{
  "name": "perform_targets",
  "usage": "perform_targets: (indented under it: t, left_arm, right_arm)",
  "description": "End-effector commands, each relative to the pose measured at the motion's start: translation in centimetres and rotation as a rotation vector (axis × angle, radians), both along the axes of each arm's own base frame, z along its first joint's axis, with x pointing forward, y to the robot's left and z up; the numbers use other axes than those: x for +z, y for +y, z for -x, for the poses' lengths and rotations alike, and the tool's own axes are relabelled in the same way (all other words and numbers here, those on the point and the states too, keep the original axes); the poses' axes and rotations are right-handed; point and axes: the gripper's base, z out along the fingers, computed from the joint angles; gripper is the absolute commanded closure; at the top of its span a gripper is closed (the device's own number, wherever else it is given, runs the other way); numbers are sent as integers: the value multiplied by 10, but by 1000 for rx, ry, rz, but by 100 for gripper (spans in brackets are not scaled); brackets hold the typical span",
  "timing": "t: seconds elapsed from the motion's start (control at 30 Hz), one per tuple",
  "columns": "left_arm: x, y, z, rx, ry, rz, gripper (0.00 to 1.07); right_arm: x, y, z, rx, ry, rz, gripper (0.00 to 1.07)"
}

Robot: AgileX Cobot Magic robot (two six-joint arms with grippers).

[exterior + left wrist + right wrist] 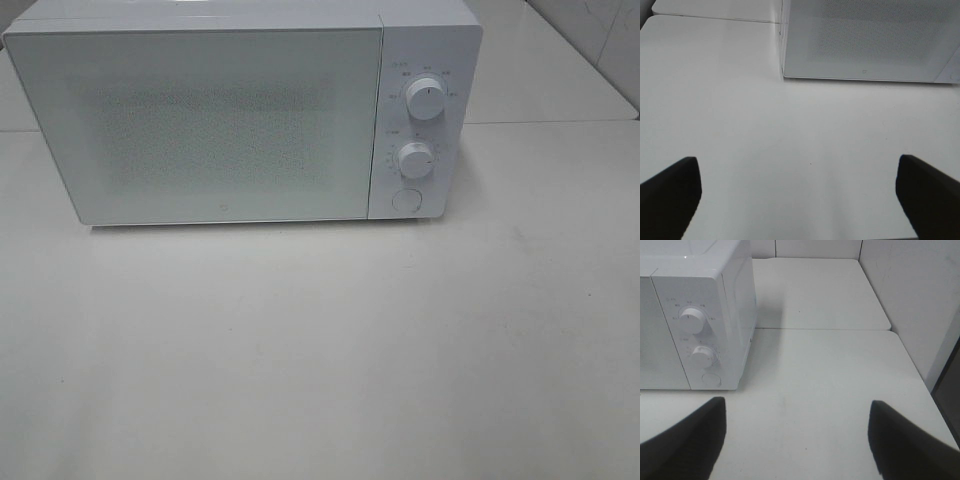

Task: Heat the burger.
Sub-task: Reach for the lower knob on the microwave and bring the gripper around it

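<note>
Microwave door (pixel 200 120) looks shut — left gripper (pixel 797 165), right gripper (pixel 797 404) gape wide

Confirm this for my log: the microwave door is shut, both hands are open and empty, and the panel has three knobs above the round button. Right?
Not three: the exterior high view shows two, upper knob and lower knob, above the round button. The microwave door is shut; left hand and right hand are open and empty.

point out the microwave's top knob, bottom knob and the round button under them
top knob (pixel 427 101), exterior high view, centre of its front face
bottom knob (pixel 415 160), exterior high view, centre of its front face
round button (pixel 406 199), exterior high view, middle of the button
</note>
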Motion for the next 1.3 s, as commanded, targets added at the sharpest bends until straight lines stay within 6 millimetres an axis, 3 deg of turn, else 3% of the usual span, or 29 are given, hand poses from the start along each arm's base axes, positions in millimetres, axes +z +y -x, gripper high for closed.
perform_targets:
  t: [0.03,0.7,1.3]
  left_arm:
    - [1,-1,2,3,-23,16,9]
    - [1,-1,2,3,-23,16,9]
    - [1,-1,2,3,-23,16,9]
  right_arm:
    - [5,2,-18,11,-46,2,32]
    - [-4,8,-100,45,-75,-4,32]
    - [-25,13,-152,75,-144,-9,32]
